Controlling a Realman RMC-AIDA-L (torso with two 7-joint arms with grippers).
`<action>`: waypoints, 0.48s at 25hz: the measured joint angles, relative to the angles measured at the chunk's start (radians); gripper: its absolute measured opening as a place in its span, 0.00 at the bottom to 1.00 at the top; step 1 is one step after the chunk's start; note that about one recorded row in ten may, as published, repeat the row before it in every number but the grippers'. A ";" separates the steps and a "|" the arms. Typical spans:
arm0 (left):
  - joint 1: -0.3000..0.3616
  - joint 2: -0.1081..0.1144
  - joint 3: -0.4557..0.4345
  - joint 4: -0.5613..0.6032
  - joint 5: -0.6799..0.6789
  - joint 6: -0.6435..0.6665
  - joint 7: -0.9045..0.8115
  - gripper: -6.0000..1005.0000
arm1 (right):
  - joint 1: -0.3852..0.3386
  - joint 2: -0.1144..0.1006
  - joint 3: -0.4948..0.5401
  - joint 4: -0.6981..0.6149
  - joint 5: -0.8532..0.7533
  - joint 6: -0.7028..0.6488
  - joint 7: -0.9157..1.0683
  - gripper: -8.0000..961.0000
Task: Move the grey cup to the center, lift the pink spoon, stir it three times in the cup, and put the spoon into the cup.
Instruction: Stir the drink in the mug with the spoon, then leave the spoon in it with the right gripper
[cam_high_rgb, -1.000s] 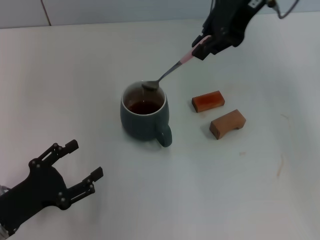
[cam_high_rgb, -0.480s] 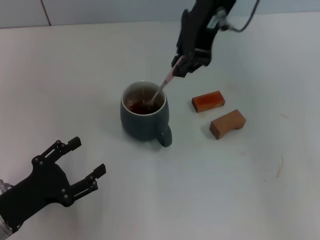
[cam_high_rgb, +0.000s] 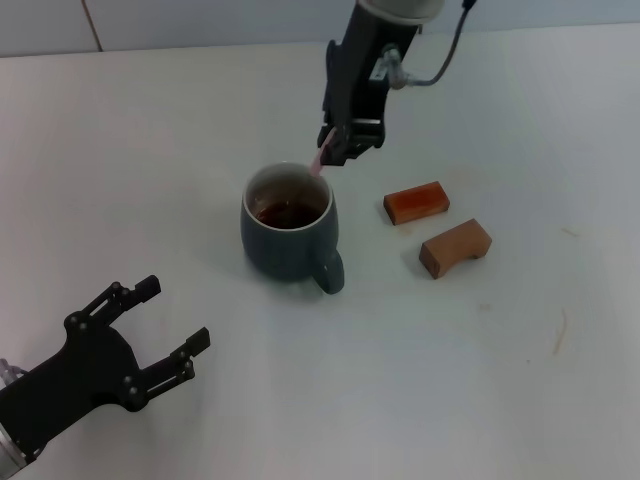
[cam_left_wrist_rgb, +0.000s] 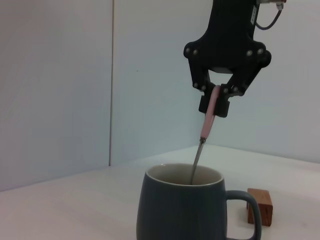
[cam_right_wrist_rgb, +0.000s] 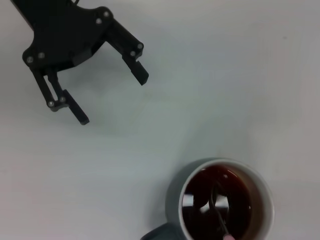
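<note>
Right gripper (cam_left_wrist_rgb: 218, 100) pinches the slim pink-handled metal spoon (cam_left_wrist_rgb: 202, 142) near-upright, bowl dipped inside the rounded blue-grey ceramic cup (cam_high_rgb: 288, 233); left gripper (cam_high_rgb: 150, 335), spread, idles well apart from the cup.

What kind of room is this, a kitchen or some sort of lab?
Probably a lab test bench, not a kitchen: a bare white table against plain white walls, holding only a grey cup and two wooden blocks, with black robot grippers working.

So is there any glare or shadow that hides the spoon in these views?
Right wrist view: bright reflections on the liquid in the grey cup, the pink spoon showing dark through it. Head view: soft shadow beside the cup, spoon handle clear. Left wrist view: spoon plainly lit.
</note>
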 joint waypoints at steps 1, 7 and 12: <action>0.000 0.000 0.000 0.000 0.000 -0.001 0.000 0.86 | 0.006 0.001 -0.005 0.014 0.000 0.013 -0.003 0.13; 0.000 0.000 0.000 0.000 0.000 -0.004 0.000 0.86 | 0.029 0.004 -0.037 0.083 0.005 0.053 -0.013 0.13; 0.001 0.000 0.000 0.000 0.000 -0.005 0.000 0.86 | 0.034 0.009 -0.035 0.097 0.024 0.080 -0.022 0.13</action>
